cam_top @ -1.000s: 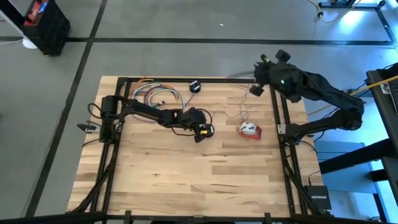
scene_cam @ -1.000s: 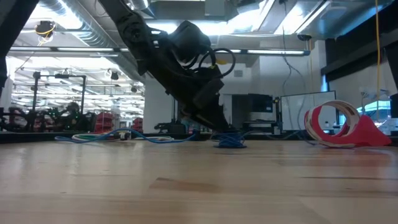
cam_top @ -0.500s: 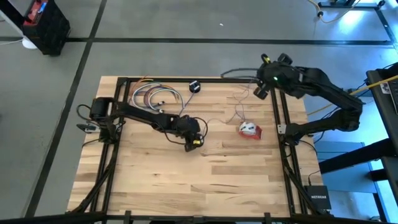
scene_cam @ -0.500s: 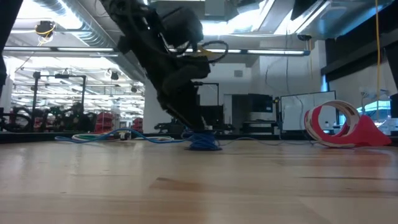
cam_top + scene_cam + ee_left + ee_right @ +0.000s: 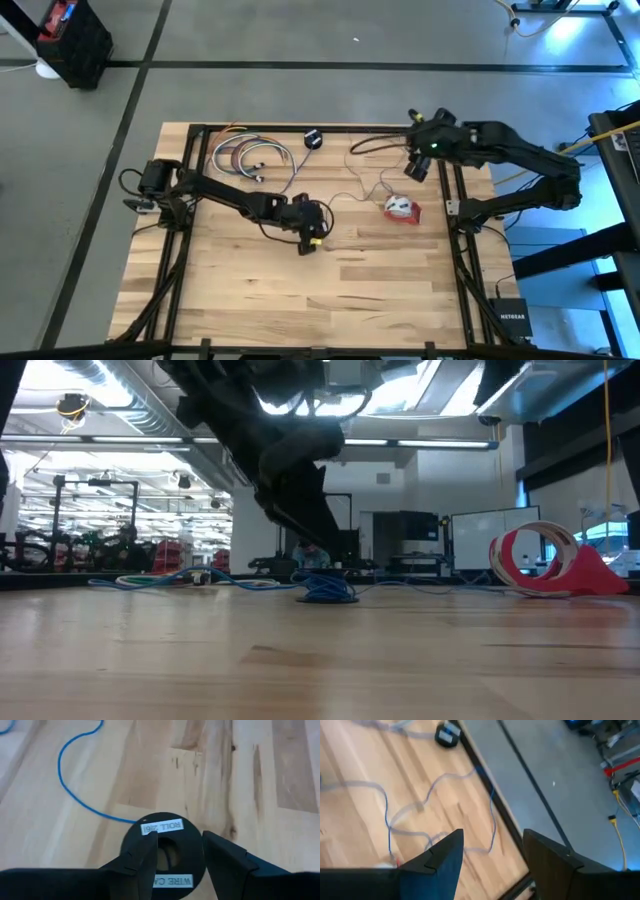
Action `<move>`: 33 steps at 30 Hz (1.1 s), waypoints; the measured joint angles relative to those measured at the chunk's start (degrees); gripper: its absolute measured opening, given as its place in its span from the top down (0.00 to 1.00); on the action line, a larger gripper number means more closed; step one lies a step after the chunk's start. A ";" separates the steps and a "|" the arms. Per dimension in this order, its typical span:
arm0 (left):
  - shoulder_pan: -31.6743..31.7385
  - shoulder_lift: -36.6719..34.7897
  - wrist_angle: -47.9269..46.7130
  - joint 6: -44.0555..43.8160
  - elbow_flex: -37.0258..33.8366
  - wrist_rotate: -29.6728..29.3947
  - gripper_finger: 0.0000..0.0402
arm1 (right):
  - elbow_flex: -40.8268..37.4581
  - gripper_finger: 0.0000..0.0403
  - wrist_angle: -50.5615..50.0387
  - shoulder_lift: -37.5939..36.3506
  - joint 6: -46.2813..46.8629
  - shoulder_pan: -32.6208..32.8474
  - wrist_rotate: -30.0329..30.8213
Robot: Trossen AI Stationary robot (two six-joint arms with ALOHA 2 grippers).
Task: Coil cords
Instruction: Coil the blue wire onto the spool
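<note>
Wooden desk point(image 5: 380, 280) below me: my left gripper point(image 5: 174, 851) hovers part open above the black puck point(image 5: 165, 851) mid-desk, thin blue cord point(image 5: 75, 795) trailing away. Right gripper point(image 5: 490, 852) hangs spread above the far right corner, red-and-white tape dispenser near the right edge.

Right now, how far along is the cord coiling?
Done: some blue cord lies coiled on the black spool. In hand: nothing; the left tool hovers part open above the small black round spool mid-table. Left: the rest of the thin blue cord still sprawls loose; the right tool hovers open above it, holding nothing.
</note>
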 joint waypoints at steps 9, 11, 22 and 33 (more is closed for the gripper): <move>-5.28 1.51 -0.05 1.02 0.21 -12.48 0.63 | -15.62 0.48 16.11 -2.74 2.05 2.27 -1.20; -6.73 2.96 -0.40 3.61 0.23 -16.09 0.63 | -18.78 0.48 20.40 -3.84 2.41 3.97 -0.71; -11.33 4.90 2.71 11.04 0.24 -26.41 0.63 | -36.18 0.48 45.23 -6.32 2.06 16.43 1.96; -12.67 0.67 1.48 11.97 0.22 -26.73 0.63 | -57.92 0.48 96.22 7.16 -20.77 24.21 -11.84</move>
